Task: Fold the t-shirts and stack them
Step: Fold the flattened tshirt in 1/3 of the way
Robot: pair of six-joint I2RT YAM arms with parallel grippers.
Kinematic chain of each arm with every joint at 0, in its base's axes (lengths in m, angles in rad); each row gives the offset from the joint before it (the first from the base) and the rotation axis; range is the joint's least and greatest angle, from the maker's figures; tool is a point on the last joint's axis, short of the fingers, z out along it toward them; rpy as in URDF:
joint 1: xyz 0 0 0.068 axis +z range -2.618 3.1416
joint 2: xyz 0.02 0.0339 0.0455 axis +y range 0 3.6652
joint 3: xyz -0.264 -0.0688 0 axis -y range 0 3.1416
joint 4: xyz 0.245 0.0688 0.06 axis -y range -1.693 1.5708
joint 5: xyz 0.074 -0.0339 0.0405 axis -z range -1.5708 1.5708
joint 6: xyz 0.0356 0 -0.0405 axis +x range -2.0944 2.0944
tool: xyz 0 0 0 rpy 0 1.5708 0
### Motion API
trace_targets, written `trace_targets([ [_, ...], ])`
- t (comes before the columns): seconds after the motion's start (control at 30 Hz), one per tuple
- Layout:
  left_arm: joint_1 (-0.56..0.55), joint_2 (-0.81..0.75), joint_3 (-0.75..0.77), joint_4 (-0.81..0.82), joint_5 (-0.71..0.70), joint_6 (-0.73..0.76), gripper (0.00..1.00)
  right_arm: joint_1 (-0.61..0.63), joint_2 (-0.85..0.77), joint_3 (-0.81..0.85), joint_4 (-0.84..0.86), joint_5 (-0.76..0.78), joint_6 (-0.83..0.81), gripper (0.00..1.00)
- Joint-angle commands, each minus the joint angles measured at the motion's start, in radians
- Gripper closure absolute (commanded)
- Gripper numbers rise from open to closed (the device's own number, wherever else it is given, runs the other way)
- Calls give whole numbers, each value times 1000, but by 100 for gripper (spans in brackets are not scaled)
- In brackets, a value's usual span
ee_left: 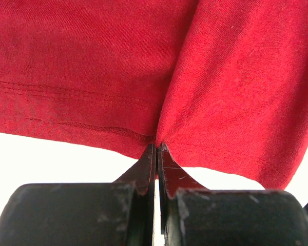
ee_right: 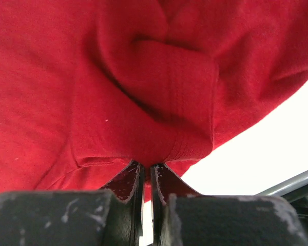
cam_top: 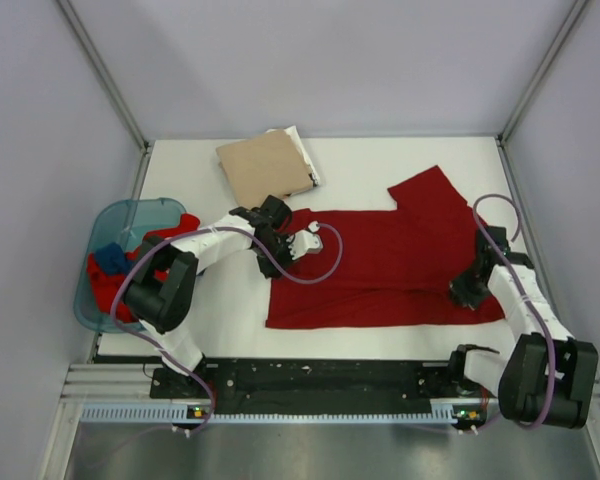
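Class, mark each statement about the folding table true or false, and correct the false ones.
1. The left claw and the right claw are both shut on the dark red t-shirt. True.
2. The tan t-shirt lies inside the teal tub. False: it lies folded on the table, at the far side, outside the tub.
3. The teal tub holds red cloth and blue cloth. True.
4. The dark red t-shirt is folded into a small neat square. False: it lies spread wide across the table between the two arms, one sleeve sticking out at the far side.
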Motion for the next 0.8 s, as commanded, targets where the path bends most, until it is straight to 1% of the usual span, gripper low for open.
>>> trace_targets([
  [0.0, 7, -24, 21, 18, -22, -21, 100, 11, 16, 92, -4, -18, -85, 100],
  [0.13, 5, -20, 29, 16, -31, -23, 100, 14, 89, 151, 9, -33, -141, 100],
  [0.23, 5, -15, 30, 21, -36, -26, 100, 53, 178, 249, 60, -24, -207, 100],
  [0.4, 7, -3, 29, 22, -42, -33, 100, 122, 413, 433, 71, -52, -344, 100],
  [0.47, 5, -1, 21, 24, -40, -33, 100, 133, 499, 485, 65, -58, -390, 100],
  [0.53, 7, 0, 17, 24, -40, -32, 100, 172, 562, 519, 54, -50, -422, 100],
  [0.7, 8, 8, 13, 21, -49, -30, 100, 192, 643, 585, 48, 2, -477, 100],
  [0.77, 7, 9, 10, 22, -54, -29, 100, 192, 665, 612, 43, 38, -497, 95],
])
